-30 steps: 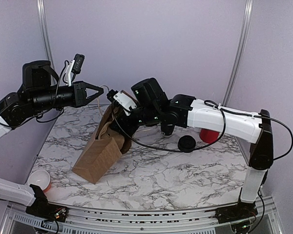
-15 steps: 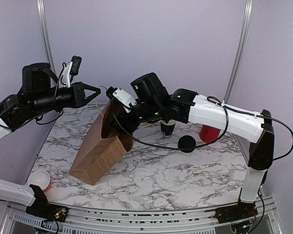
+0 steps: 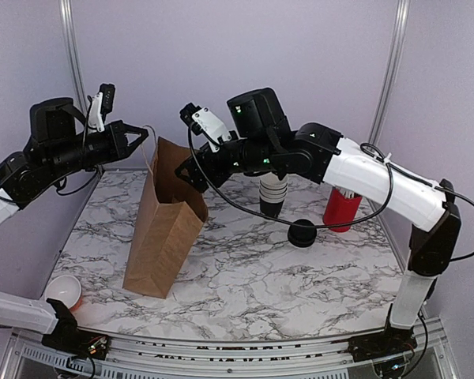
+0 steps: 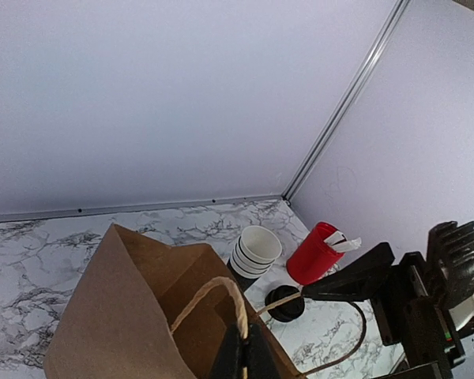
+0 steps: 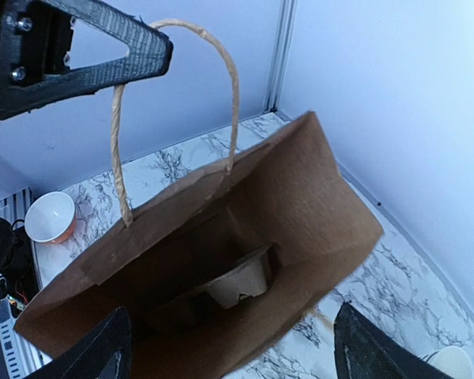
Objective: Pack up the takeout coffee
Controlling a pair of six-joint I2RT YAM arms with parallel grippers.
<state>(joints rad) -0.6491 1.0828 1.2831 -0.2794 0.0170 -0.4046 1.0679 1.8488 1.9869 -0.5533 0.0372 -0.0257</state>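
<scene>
The brown paper bag point(image 3: 164, 229) stands upright at the left of the marble table, mouth open. My left gripper point(image 3: 142, 134) is shut on its paper handle point(image 4: 241, 304) and holds the loop up above the mouth. My right gripper point(image 3: 186, 170) is open just above the bag's mouth point(image 5: 245, 237), one finger at each side. A pulp cup tray point(image 5: 241, 280) lies inside the bag. The coffee's round black lid point(image 3: 302, 232) lies on the table right of the bag; it also shows in the left wrist view point(image 4: 284, 304). No single black cup shows.
A stack of white-rimmed nested cups point(image 3: 272, 191) stands behind the lid. A red cup with white sticks point(image 3: 340, 209) stands at the right. A small cup, white inside and reddish outside point(image 3: 63, 292), sits at the front left corner. Walls close the back and right.
The bag went from lying tilted to standing upright. My left gripper rose and drew left with the handle. My right arm rose with the bag's mouth.
</scene>
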